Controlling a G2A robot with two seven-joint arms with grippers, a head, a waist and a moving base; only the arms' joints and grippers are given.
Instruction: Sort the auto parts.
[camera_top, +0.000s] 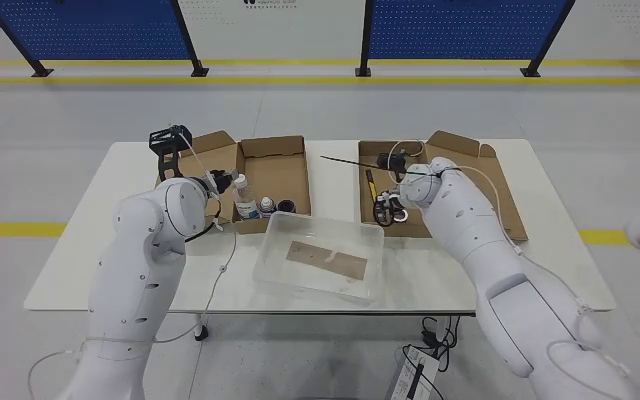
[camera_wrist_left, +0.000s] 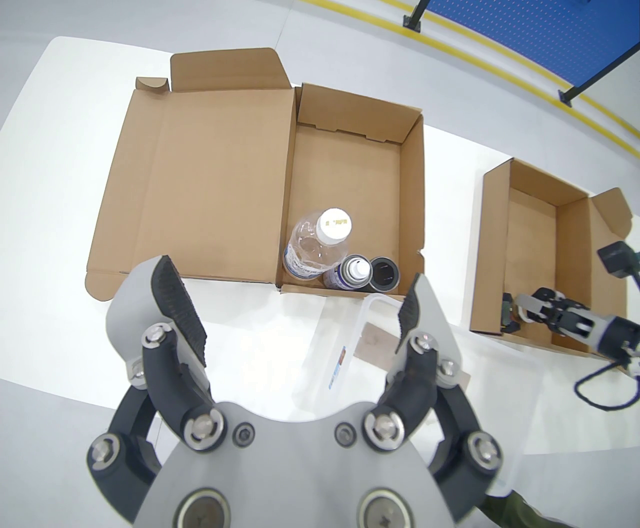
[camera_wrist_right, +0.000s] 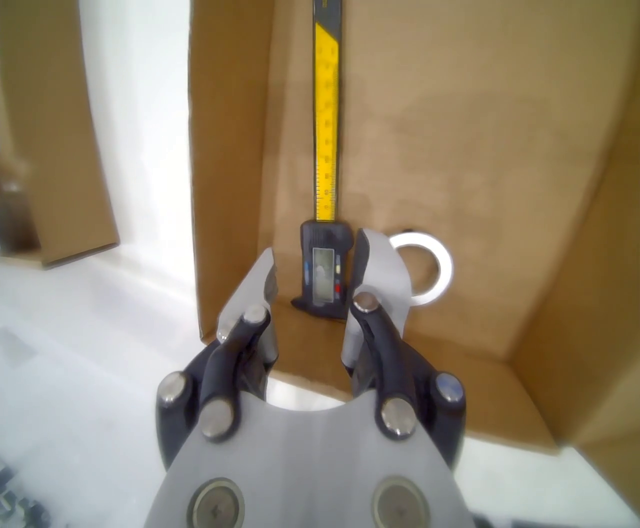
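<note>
Bench (camera_top: 90, 250) carries two open boxes, likely one per category, with the clear tray (camera_top: 330, 222) in front. Left box (camera_wrist_left: 350, 165): bottle (camera_wrist_left: 312, 245), spray can (camera_wrist_left: 352, 272) in near corner. Right box (camera_wrist_right: 450, 150): caliper (camera_wrist_right: 326, 125) along one wall, ring (camera_wrist_right: 442, 270) beside its head. Left gripper (camera_wrist_left: 289, 277) spread wide, empty, high by the left box; right gripper (camera_wrist_right: 316, 255) jaws apart over caliper head, gripping nothing. Right wrist view resolves the ring; top view gives layout.

caliper (camera_wrist_right: 326, 165) beam cut off, ring (camera_wrist_right: 444, 270) half hidden

White rounded arm shells (camera_top: 160, 215), silver screw-studded end effector (camera_wrist_left: 290, 285) with black ribbed pads (camera_wrist_left: 177, 310)
</note>
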